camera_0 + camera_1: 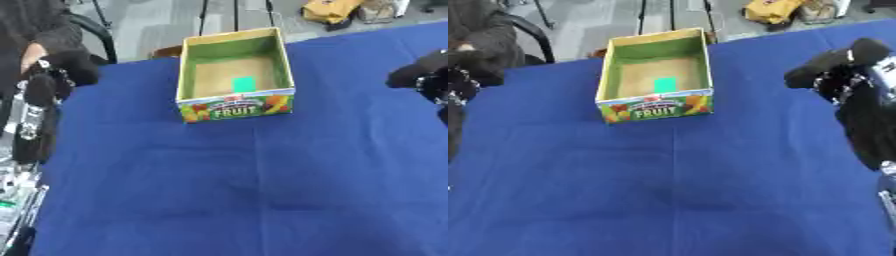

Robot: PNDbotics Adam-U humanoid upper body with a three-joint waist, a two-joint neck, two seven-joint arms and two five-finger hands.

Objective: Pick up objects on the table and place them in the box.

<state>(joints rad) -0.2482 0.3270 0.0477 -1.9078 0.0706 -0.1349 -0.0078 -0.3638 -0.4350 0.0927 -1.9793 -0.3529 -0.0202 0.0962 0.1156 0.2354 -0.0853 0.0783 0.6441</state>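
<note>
Left hand [54, 75] raised at table's [219, 190] left edge, right hand [842, 65] at right edge; finger state of both indeterminable. Box [655, 112] upright, containing green square [664, 84].

- A table [219, 190] under a dark blue cloth [667, 200] fills most of the view; faint creases cross the fabric.
- An open cardboard box [234, 107] with "FRUIT" on its front stands upright near the far edge.
</note>
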